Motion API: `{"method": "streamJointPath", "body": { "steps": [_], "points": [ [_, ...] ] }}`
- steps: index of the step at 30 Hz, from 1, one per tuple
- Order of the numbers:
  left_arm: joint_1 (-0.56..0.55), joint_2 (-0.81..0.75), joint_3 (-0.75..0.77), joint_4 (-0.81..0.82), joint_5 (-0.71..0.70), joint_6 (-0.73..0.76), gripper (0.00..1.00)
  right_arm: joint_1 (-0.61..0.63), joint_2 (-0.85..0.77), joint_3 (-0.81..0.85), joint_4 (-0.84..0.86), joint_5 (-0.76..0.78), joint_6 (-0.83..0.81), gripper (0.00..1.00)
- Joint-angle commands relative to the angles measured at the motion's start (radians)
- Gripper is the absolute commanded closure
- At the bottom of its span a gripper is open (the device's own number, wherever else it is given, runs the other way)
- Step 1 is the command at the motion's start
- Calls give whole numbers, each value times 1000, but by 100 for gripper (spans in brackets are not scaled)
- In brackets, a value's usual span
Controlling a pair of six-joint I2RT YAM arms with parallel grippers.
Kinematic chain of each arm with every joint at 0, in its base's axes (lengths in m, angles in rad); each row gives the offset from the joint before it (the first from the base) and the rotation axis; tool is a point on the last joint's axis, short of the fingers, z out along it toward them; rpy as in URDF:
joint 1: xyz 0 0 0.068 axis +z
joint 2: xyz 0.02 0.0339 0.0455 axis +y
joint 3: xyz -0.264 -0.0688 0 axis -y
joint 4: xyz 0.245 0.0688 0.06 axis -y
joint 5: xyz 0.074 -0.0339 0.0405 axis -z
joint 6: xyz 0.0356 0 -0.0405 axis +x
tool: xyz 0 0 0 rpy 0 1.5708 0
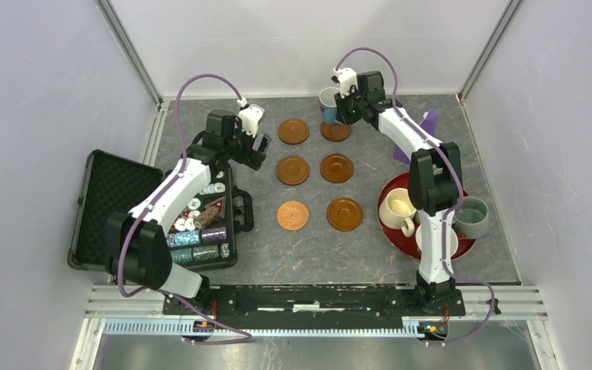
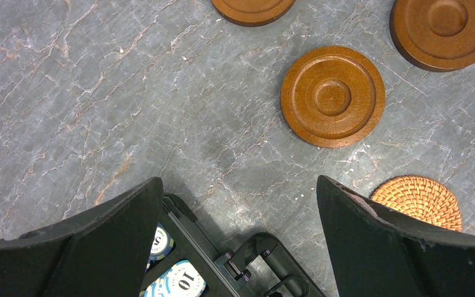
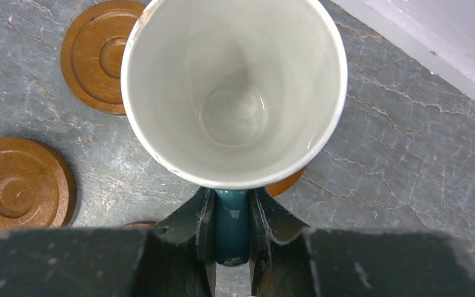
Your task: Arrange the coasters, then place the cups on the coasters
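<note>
Coasters point(image 1: 293, 170) lie on the table point(image 1: 370, 254) in two columns of three, top view. Blue cup point(image 1: 328, 100) is at the far right coaster point(image 1: 336, 132), in the right tool point(image 1: 340, 115). Left wrist view: left tool point(image 2: 238, 198) released, fingers wide, nothing between, over the chip case point(image 2: 247, 263) corner. Right wrist view: right tool clenched on the cup's handle point(image 3: 231, 226); whether the cup touches the coaster cannot be told.

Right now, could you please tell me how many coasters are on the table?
6 coasters, in two columns of three: far left, far right partly covered by the blue cup, middle left, middle right, near left, near right. None appears hidden.
</note>
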Motion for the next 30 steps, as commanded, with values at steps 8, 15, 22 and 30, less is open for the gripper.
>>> {"method": "streamJointPath", "body": {
  "steps": [8, 15, 22, 30],
  "points": [
    [6, -11, 27, -9, 0, -50, 0, -47, 31, 44, 78, -71, -12, 100],
    [5, -6, 33, -14, 1, -50, 0, -53, 48, 42, 86, -89, -22, 99],
    [5, 4, 37, -14, 0, -55, 0, -52, 62, 43, 90, -96, -30, 95],
    [5, 4, 36, -14, 0, -54, 0, -53, 66, 28, 87, -78, -36, 94]
  ]
}}
